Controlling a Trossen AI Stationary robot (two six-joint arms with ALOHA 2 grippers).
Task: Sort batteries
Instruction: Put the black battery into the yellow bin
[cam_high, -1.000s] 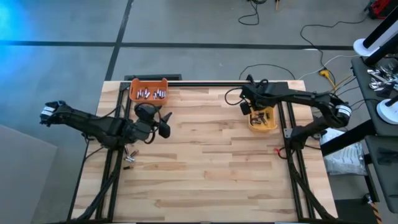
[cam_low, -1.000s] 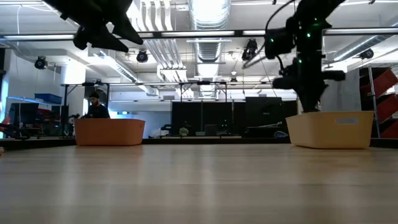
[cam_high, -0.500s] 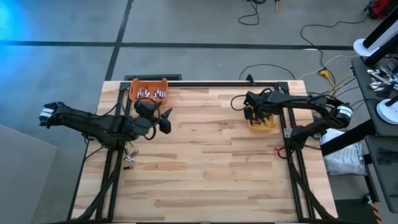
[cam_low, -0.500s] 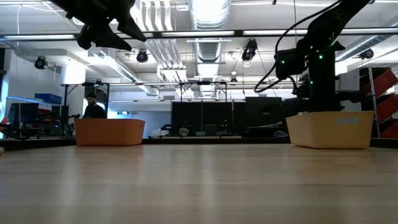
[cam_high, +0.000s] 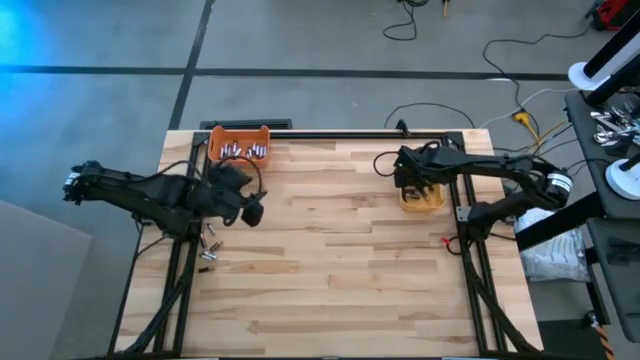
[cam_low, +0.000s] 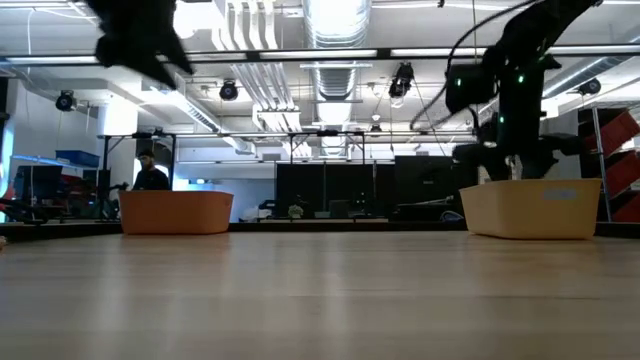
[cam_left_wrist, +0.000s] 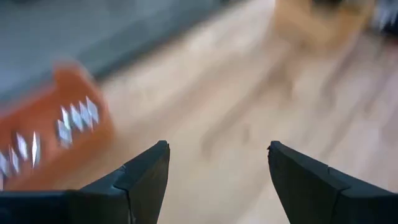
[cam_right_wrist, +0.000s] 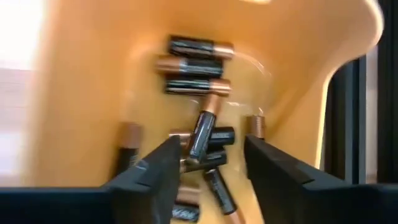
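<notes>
Batteries blurred in yellow bin, one seemingly mid-air

Left hand spread wide, raised; right hand parted, lowered.

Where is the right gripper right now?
In the high view the right gripper hangs over the yellow bin at the table's far right, dark batteries below it.

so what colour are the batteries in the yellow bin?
Black with copper ends, clearest in the right wrist view: batteries in the yellow bin.
</notes>
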